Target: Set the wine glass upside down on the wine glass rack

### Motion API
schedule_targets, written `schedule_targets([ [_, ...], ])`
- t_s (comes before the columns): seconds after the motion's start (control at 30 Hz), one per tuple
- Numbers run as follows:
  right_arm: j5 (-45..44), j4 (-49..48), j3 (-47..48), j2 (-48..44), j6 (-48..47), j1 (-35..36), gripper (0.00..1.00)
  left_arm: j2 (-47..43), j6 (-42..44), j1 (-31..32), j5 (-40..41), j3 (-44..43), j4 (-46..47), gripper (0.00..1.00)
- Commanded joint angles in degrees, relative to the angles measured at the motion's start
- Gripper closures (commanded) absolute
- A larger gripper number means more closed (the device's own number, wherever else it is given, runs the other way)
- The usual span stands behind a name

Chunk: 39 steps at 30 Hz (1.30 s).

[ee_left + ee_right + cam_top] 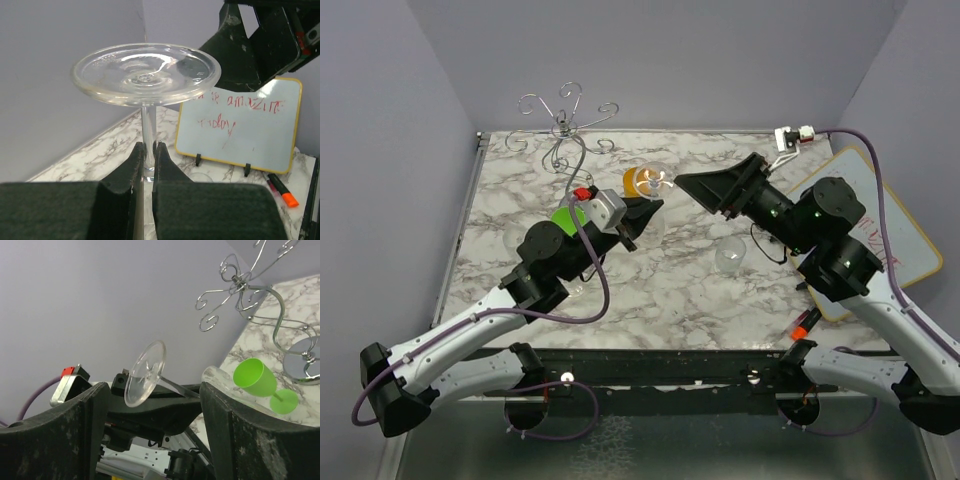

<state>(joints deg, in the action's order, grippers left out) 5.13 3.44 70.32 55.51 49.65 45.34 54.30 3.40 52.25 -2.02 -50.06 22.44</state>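
Note:
My left gripper (652, 208) (148, 147) is shut on the stem of a clear wine glass, held tilted above the table with its round foot (660, 180) (146, 75) (145, 372) pointing up. My right gripper (688, 184) (152, 395) is open wide, its fingers just short of the glass foot without touching it. The wine glass rack (565, 125) (245, 290), silver wire with curled arms, stands at the back left. Its shiny round base (301, 361) shows in the right wrist view.
A green plastic wine glass (567, 215) (255, 377) stands near the rack base. An orange glass (636, 181) is behind the held glass. Another clear glass (730, 255) lies mid-table. A whiteboard (880, 220) (245, 125) and an orange marker (282, 190) are at the right.

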Motion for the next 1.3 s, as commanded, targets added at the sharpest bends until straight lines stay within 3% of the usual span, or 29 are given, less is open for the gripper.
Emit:
schedule_targets([
  [0.0, -1.82, 4.96, 3.84, 2.94, 3.8, 0.31, 0.27, -1.71, 3.74, 0.14, -1.13, -1.08, -5.5, 1.0],
  [0.3, 0.61, 8.06, 4.67, 6.06, 13.33, 0.25, 0.67, -1.69, 5.63, 0.12, -5.47, -0.93, -6.94, 1.0],
  [0.47, 1.55, 6.21, 2.39, 5.03, 19.39, 0.26, 0.97, -1.54, 4.15, 0.14, -7.04, 0.34, -4.57, 1.0],
  [0.73, -1.06, 4.25, 1.21, 3.34, 26.32, 0.22, 0.99, -2.54, -0.01, 0.16, -4.18, 2.43, -0.98, 0.99],
  [1.17, -1.52, 1.53, -1.5, 1.61, 33.27, 0.25, 0.99, -1.17, -2.59, 0.05, -2.19, 2.08, 0.51, 0.87],
  [1.27, -2.65, 1.28, -2.65, 0.9, 34.57, 0.22, 0.99, -1.9, -3.21, 0.05, -1.15, 2.53, 0.5, 0.8],
])
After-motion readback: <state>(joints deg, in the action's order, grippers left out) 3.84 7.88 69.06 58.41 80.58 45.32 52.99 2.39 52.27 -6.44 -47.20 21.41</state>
